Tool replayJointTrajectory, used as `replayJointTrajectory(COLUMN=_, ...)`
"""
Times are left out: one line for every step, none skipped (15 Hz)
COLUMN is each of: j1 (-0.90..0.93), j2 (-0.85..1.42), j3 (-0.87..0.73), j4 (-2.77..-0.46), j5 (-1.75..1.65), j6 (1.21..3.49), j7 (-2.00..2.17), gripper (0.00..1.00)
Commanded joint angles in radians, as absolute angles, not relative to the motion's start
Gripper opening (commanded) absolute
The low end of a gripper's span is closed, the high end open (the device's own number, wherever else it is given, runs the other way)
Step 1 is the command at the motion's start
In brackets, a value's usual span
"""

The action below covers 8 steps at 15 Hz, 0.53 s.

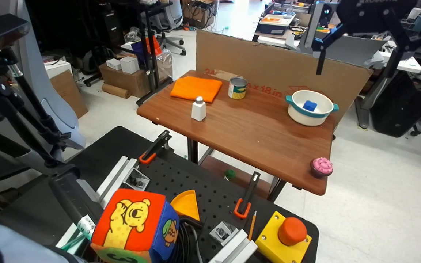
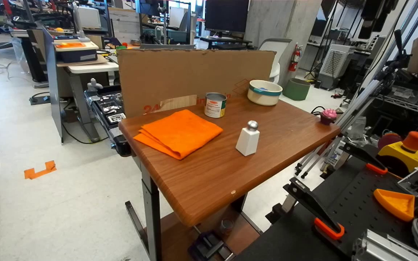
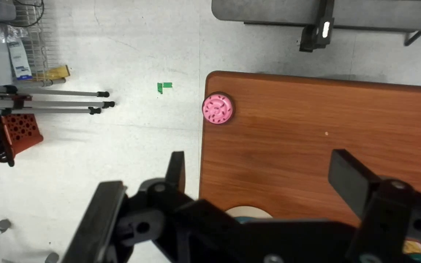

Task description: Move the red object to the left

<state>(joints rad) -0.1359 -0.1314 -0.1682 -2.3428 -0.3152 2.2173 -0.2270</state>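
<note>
Pink cupcake [image 3: 217, 109]: only wrist view resolves its sprinkles [image 3: 216, 108].

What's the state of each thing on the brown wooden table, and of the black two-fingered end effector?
End effector: open, empty
Round pink-and-brown cupcake: upright, ungrasped
White round bowl with teal band: upright, uncovered
Small blue block: inside the bowl
Metal can with yellow-green label: upright; sealed or opened, can't tell
White shaker with silver cap: upright, capped
Orange cloth: folded, flat

Table [image 1: 254, 138]: cupcake [image 1: 321, 168], bowl [image 1: 304, 119], can [image 1: 237, 88], cloth [image 1: 197, 88], shaker [image 1: 198, 110].
</note>
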Motion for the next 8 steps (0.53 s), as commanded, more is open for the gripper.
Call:
replayJointTrajectory(j1=-0.162, j2=-0.003, j3=-0.211, j4=-2.284, j5=-0.211, j6=2.305, j7=-0.327, gripper=1.00)
replayJointTrajectory(j1=-0.168, j2=0.028, j3=-0.214, j4=-2.269, j5=-0.182, j6=2.316, j7=-0.352, gripper=1.00)
replayJointTrajectory(j1=-0.172, j2=0.073, j3=-0.215, j4=-2.243, j5=-0.149, j6=2.320, j7=-0.378, gripper=1.00)
replayJointTrajectory(j1=-0.178, j2=0.107, j3=-0.211, j4=-2.222, j5=-0.129, j6=2.318, j7=-0.392, gripper=1.00)
replayJointTrajectory(j1=-0.184, j2=0.153, j3=-0.205, j4=-2.189, j5=-0.114, j6=2.307, j7=-0.405, gripper=1.00)
replayJointTrajectory(j1=-0.191, j2=0.192, j3=-0.200, j4=-2.158, j5=-0.101, j6=2.293, j7=-0.412, gripper=1.00)
replayJointTrajectory(j1=-0.197, j2=0.245, j3=-0.196, j4=-2.115, j5=-0.094, j6=2.272, j7=-0.412, gripper=1.00)
replayJointTrajectory(j1=-0.203, j2=0.282, j3=-0.191, j4=-2.084, j5=-0.090, j6=2.258, j7=-0.413, gripper=1.00)
